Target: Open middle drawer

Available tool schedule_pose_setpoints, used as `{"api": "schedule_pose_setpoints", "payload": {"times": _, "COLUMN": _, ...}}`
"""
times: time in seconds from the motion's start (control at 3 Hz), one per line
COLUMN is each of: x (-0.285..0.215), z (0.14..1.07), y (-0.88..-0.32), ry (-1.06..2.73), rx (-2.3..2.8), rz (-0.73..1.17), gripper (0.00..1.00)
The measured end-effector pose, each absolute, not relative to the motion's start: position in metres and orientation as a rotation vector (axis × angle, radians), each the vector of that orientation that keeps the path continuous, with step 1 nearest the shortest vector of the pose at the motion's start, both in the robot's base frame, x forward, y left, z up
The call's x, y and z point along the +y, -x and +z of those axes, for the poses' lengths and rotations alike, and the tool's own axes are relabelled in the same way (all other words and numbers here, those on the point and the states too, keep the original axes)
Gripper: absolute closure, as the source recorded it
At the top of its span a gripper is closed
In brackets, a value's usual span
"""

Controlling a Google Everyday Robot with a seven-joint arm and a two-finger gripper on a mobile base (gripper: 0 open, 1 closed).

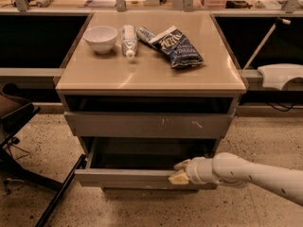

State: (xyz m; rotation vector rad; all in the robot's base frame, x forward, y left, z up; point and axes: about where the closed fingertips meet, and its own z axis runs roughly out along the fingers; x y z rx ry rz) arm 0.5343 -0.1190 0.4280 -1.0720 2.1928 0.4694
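Observation:
The middle drawer (123,178) is a plain grey front, pulled well out of the cabinet, so its shallow dark tray (147,155) shows. My gripper (180,171) is at the right part of the front's top edge. One cream finger (177,178) lies on the outside of the front and the other reaches inside, clamped on the edge. My white arm (255,174) comes in from the lower right. Above it is the grey drawer front with white scratch marks (142,125), slightly open.
On the cabinet top (151,74) are a white bowl (100,38), a bottle lying down (128,39), a can (144,33) and a blue chip bag (176,45). A dark chair (14,122) with a slanting leg stands at the left. A white object (281,74) sits at the right.

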Motion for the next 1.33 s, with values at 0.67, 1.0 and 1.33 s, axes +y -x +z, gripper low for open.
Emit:
{"api": "schedule_pose_setpoints", "payload": {"times": 0.67, "x": -0.125, "z": 0.430, "y": -0.516, "ry": 1.062, "rx": 2.195, "rz": 0.465, "gripper": 1.00}}
{"api": "schedule_pose_setpoints", "payload": {"times": 1.0, "x": -0.127, "z": 0.430, "y": -0.505, "ry": 1.039, "rx": 2.197, "rz": 0.457, "gripper": 1.00}}
{"api": "schedule_pose_setpoints", "payload": {"times": 1.33, "x": -0.127, "z": 0.431, "y": -0.504, "ry": 1.039, "rx": 2.197, "rz": 0.457, "gripper": 1.00}}
